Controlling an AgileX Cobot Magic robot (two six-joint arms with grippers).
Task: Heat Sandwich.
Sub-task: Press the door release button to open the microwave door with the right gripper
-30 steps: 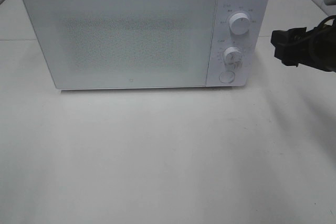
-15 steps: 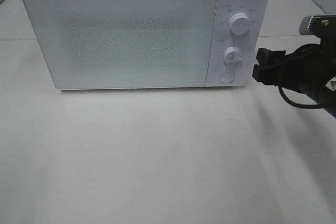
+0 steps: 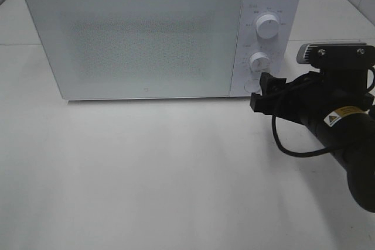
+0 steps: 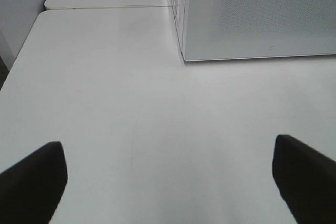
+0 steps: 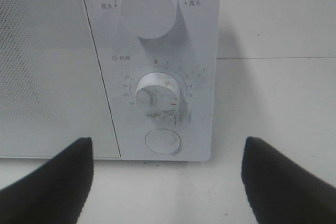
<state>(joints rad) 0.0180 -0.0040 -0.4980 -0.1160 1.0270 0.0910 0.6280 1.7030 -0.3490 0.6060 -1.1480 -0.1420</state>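
A white microwave (image 3: pixel 146 39) stands at the back of the table with its door shut. The sandwich is out of view. My right gripper (image 3: pixel 261 92) hangs open just in front of the control panel's lower end. In the right wrist view the right gripper (image 5: pixel 167 182) faces the round door button (image 5: pixel 163 141), with its black fingers (image 5: pixel 47 182) spread wide and nothing between them. My left gripper (image 4: pixel 168 182) is open and empty over bare table, off the microwave's left front corner (image 4: pixel 184 56). It does not show in the exterior view.
Above the button sit a scuffed timer knob (image 5: pixel 157 94) and a power knob (image 5: pixel 147 6) with a red mark. The white table (image 3: pixel 152 174) stretches in front of the microwave. A seam between two tabletops (image 4: pixel 105 7) runs behind the left gripper's area.
The right arm has come in from the right edge, moving left and down until its gripper stands in front of the control panel. The microwave has not moved.
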